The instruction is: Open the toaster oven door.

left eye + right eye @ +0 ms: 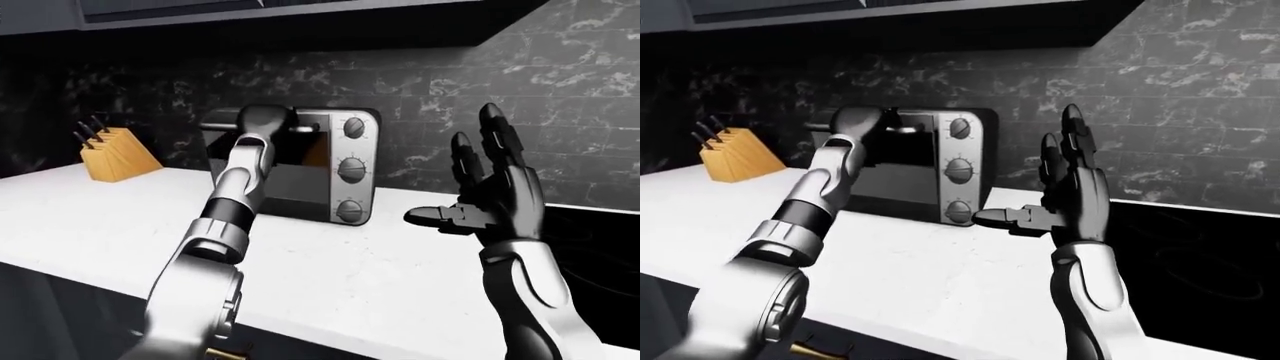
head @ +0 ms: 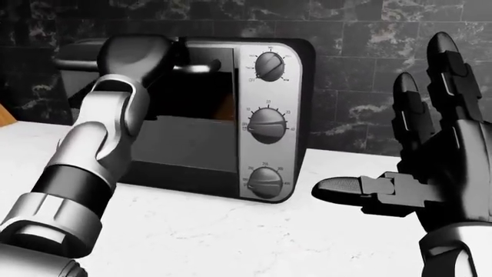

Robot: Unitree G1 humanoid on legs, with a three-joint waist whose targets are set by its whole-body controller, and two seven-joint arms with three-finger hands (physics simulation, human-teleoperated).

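The toaster oven (image 2: 265, 124) stands on the white counter (image 1: 330, 270) against the dark wall, with three knobs down its right side. Its door (image 2: 180, 144) is dark glass, and the handle bar (image 2: 196, 68) runs along the top of the door. My left hand (image 1: 262, 120) is curled over the middle of that bar, which sticks out on both sides of it. The fingers are hidden behind the back of the hand. I cannot tell whether the door stands slightly ajar. My right hand (image 1: 455, 176) is open and empty, fingers up, to the right of the oven.
A wooden knife block (image 1: 118, 154) stands on the counter at the left. A black cooktop (image 1: 1200, 262) lies in the counter at the right. A dark cabinet (image 1: 300, 19) hangs above the oven. The counter's near edge crosses the bottom of the eye views.
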